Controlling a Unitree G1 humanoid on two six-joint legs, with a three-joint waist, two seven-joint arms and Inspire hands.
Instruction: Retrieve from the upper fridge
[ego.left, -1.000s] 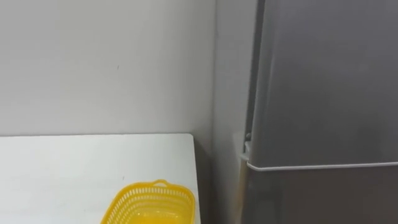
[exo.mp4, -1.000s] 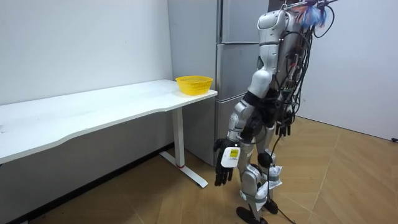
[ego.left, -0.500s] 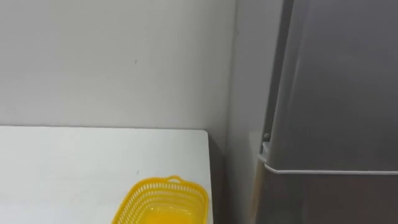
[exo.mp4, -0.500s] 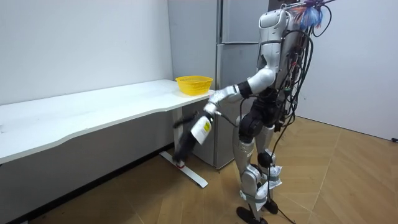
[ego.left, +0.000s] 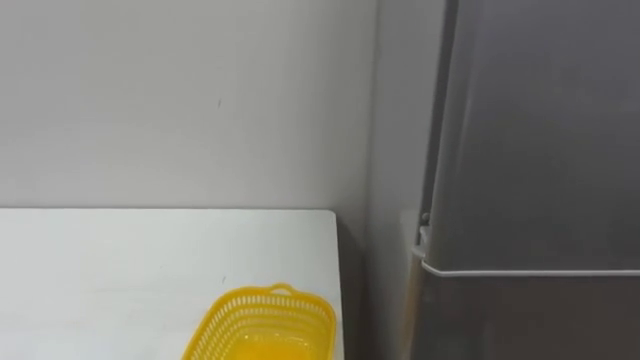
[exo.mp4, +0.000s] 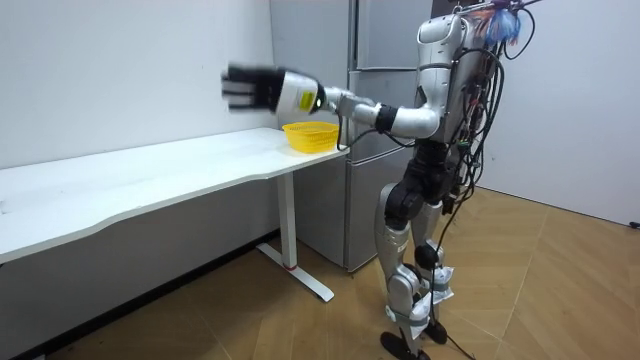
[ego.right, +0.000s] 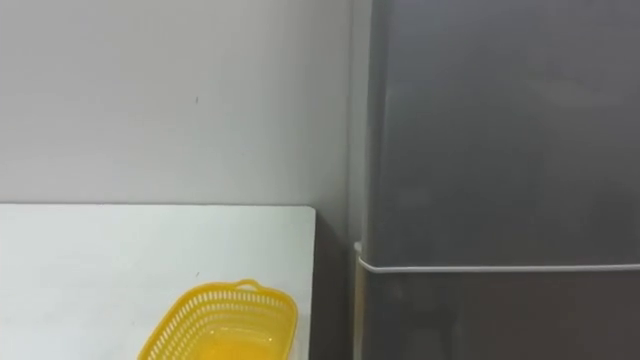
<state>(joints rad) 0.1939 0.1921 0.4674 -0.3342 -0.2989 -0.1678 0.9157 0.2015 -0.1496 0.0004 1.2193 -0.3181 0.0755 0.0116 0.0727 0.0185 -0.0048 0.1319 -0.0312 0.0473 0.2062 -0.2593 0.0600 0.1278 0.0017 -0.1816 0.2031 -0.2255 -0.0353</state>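
The fridge (ego.left: 540, 150) is a tall grey cabinet with plain, flat fronts, standing against the pale wall (ego.left: 180, 100) just beside the end of the white table (ego.left: 120, 270), with a narrow dark gap between the two. Its upper door (ego.right: 500, 130) is shut, and a thin light seam runs across the front where it meets the lower door (ego.right: 500, 320), also shut. At the hinge side a small notch shows at the height of that seam. No handle can be made out on either door. On the table, near the corner closest to the fridge, sits a yellow mesh basket (ego.left: 265, 322) with a small loop on its rim. In the room view the robot stands upright on the wooden floor (exo.mp4: 540, 290) right before the fridge, with the table on its left. Its left forearm is stretched out nearly level below shoulder height, away from the fridge and over the table's end. The left hand (exo.mp4: 252, 88) hangs in the air above and beyond the basket, well apart from the fridge; its dark fingers are straight and spread, with nothing in them.
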